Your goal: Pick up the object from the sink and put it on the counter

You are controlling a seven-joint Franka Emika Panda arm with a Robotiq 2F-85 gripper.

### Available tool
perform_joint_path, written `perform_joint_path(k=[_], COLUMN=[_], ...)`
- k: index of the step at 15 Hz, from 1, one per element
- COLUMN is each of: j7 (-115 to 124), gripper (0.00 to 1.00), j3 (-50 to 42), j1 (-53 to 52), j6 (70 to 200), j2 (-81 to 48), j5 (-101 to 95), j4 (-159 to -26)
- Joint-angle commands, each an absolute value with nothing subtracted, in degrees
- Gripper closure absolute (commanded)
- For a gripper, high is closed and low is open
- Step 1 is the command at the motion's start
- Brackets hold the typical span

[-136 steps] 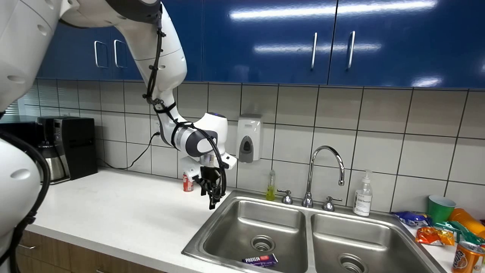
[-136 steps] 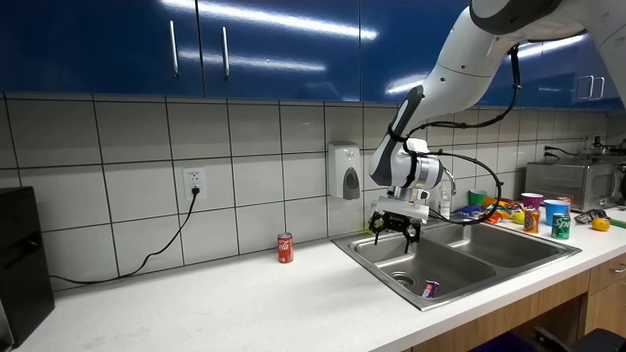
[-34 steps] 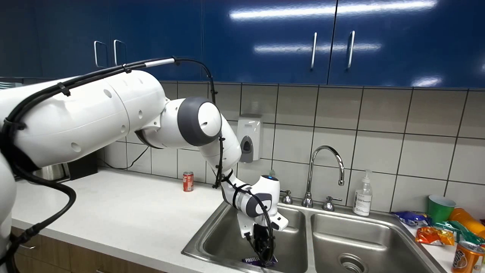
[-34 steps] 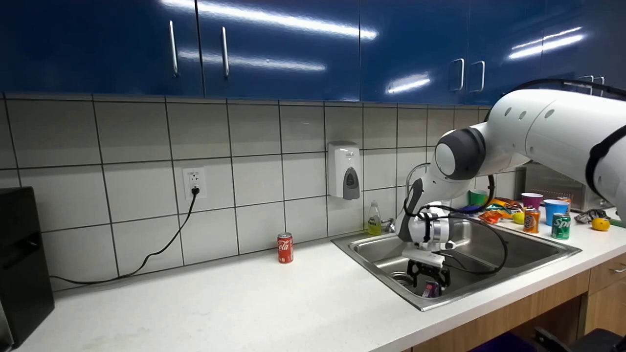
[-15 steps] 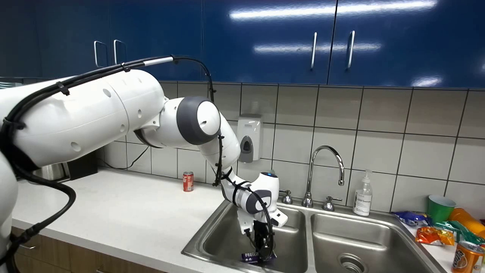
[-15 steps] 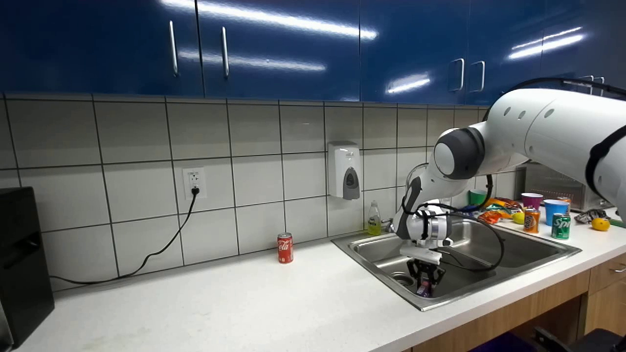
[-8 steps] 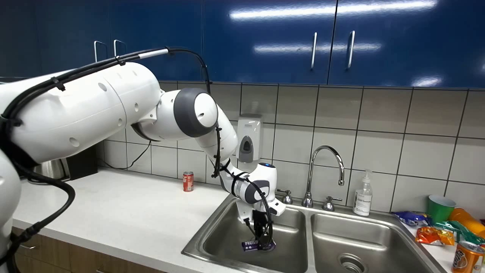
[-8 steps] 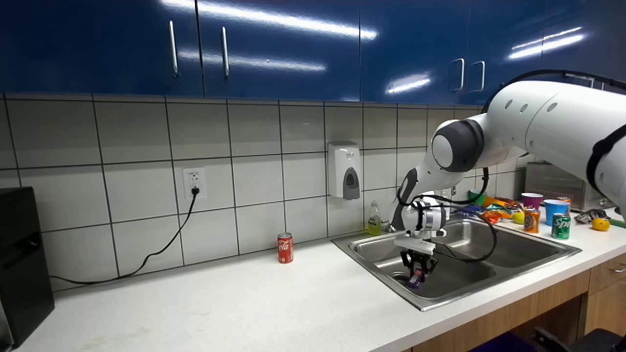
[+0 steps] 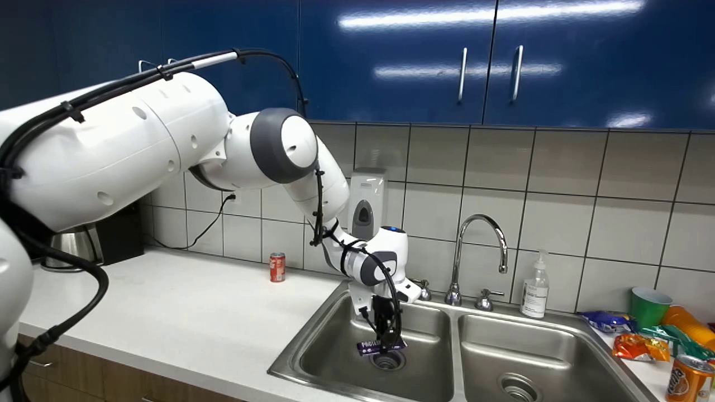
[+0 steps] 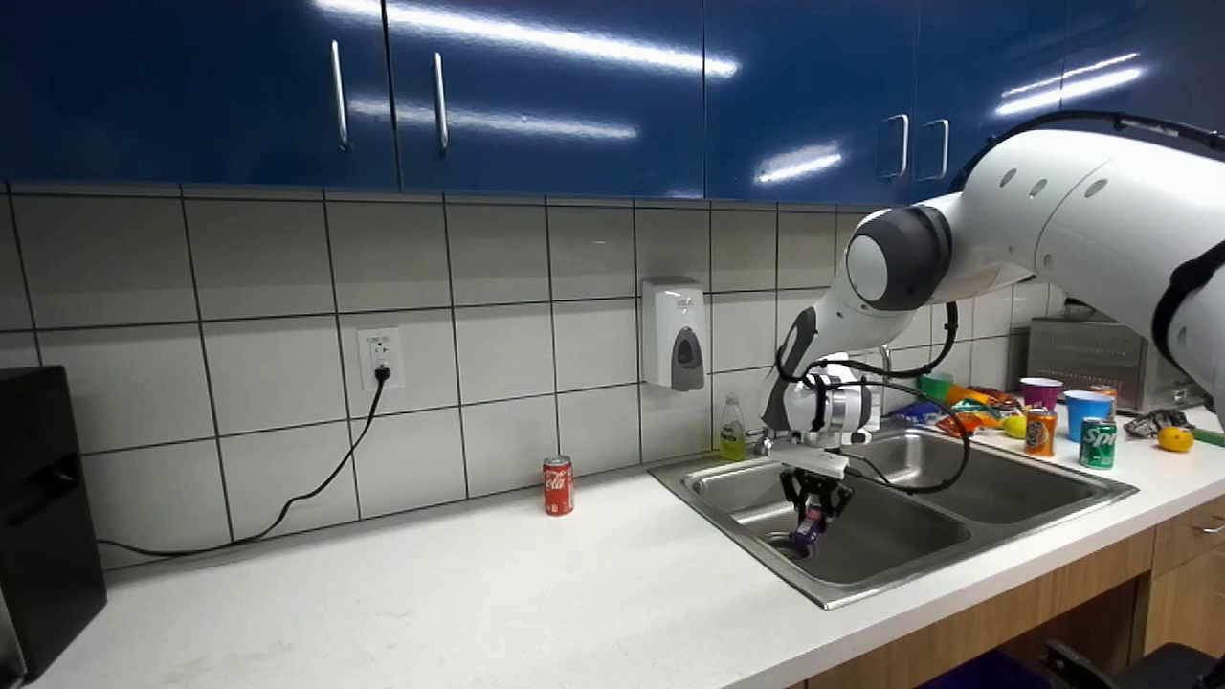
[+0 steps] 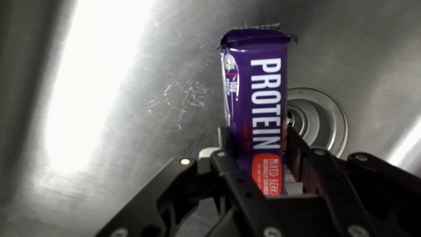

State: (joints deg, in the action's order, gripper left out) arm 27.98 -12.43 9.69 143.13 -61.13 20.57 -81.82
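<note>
Since a moment ago, the flat, oblong purple and red protein bar [image 11: 255, 105] is shifting up and back, and my black two-fingered gripper [image 11: 256, 140] is going with it, clamping its sides. I am holding it inside the double-basin stainless-steel sink [image 9: 457, 357], in the basin nearer the small red can [image 9: 277, 267] standing on the long off-white countertop [image 9: 184, 324]; the bar is seemingly clearing the basin floor, though the gap is showing poorly.

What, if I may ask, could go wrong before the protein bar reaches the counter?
Much of the protein bar sticks out past the gripper, so it might swivel or slip. The sink rim lies between it and the counter, so a low carry could snag. A wide swing might topple the Coca-Cola can standing there.
</note>
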Motion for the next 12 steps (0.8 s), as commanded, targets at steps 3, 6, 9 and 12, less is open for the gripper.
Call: perform_joint_path(k=[3,6,9,12], j7=[28.9,28.0,26.8,25.2], gripper=[0.83,0.83,0.83,0.83], j3=[-12.5,-12.1,-11.6,-11.5], j1=[8.1,7.5,7.0,6.0], j6=[144.0,144.0,143.2,142.8], j2=[-54.5,-51.3,-48.1,-45.0], j5=[19.0,18.8,18.4,16.8], j4=[-88.9,-91.8,-94.4,-97.1])
